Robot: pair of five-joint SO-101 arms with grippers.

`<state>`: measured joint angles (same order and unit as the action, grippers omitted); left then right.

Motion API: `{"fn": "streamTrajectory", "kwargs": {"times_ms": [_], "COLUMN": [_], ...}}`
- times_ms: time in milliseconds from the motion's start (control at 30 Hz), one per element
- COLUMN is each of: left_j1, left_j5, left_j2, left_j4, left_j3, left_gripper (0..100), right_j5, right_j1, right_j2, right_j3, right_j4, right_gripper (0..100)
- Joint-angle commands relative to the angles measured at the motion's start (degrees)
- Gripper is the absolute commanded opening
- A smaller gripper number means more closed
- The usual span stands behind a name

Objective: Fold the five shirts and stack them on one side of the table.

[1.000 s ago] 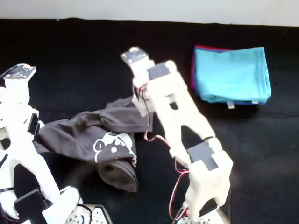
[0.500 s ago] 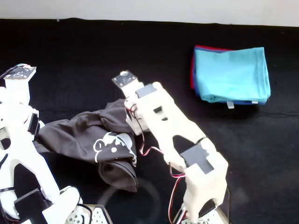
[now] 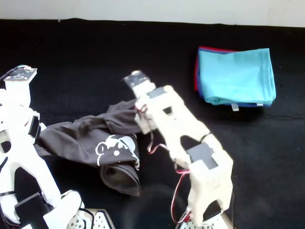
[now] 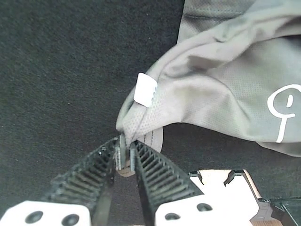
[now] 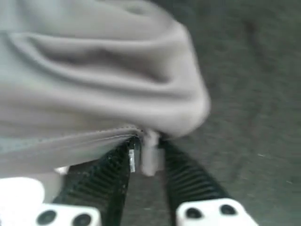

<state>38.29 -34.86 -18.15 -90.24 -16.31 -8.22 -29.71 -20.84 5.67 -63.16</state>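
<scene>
Black table [image 3: 71, 52], crumpled dark shirt [image 3: 81, 138]

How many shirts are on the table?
4: a dark shirt crumpled in front; a turquoise shirt folded at the back, with a red edge and a blue edge beneath. Others may be hidden.

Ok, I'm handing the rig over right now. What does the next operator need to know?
Left gripper: shut on the dark shirt, at a hem beside its white tag.
Right gripper: shut on another edge of that shirt.
The shirt lies crumpled and unfolded at the near left of the table.
Done: folded stack at far right, cyan on top, blue and red edges below; count unclear.
Left: spread and fold the dark shirt, then add it to the stack.
</scene>
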Motion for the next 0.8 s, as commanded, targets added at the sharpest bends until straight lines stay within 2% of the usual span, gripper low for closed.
{"fn": "streamTrajectory", "kwargs": {"times_ms": [0, 200, 300, 533, 767], "left_j1": [0.0, -3.2, -5.8, -11.1, -18.7], "left_j5": [-0.2, 0.4, 4.1, 5.5, 5.5], "left_j2": [-1.5, -2.0, -2.0, -2.1, -2.1], "left_j4": [0.8, 1.6, 1.3, 1.1, -3.2], "left_j3": [-0.3, -0.5, 3.7, 19.4, 38.5], "left_gripper": [1, 1, 1, 1, 1], "right_j5": [0.4, 0.1, -0.4, -6.2, -7.9], "right_j1": [3.9, 7.8, 10.7, 18.5, 24.0], "right_j2": [6.9, 20.1, 25.8, 35.9, 38.3], "right_j3": [-3.6, -4.1, -4.2, -5.1, -16.9], "right_j4": [-2.8, -4.7, -3.8, 0.7, 0.4], "right_gripper": [0.4, 0.5, 0.5, 0.5, 0.5]}}
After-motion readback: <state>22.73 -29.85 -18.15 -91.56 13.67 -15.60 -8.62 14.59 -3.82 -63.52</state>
